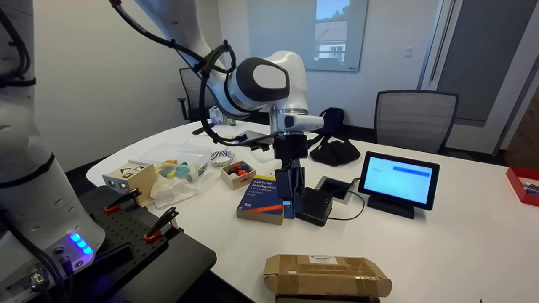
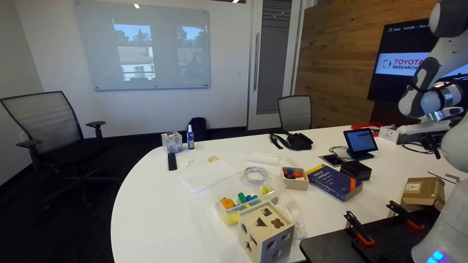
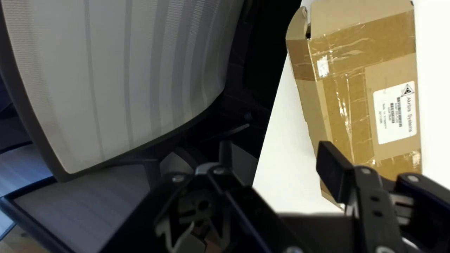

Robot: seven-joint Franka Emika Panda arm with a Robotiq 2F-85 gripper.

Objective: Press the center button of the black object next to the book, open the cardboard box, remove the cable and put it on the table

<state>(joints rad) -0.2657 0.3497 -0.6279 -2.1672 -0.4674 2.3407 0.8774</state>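
The cardboard box (image 1: 328,284) lies on the white table (image 1: 459,248), also in an exterior view (image 2: 422,191) and the wrist view (image 3: 355,105). Its end flaps stick out and its lid looks slightly raised; the inside and cable are hidden. The book (image 1: 261,198) lies farther back, beside the small black object (image 1: 316,206); both show in an exterior view, book (image 2: 334,182) and black object (image 2: 355,170). Its button cannot be made out. My gripper (image 1: 291,208) hangs above the table, also visible in an exterior view (image 2: 434,146). Its fingers (image 3: 276,156) are wide apart and empty, higher up than the box.
A tablet (image 1: 398,179) stands behind the black object, with cables by a table socket (image 1: 334,188). A small toy tray (image 1: 238,174), wooden shape box (image 2: 267,230) and toy bin (image 2: 219,208) stand beyond the book. A chair (image 3: 123,70) stands past the table edge.
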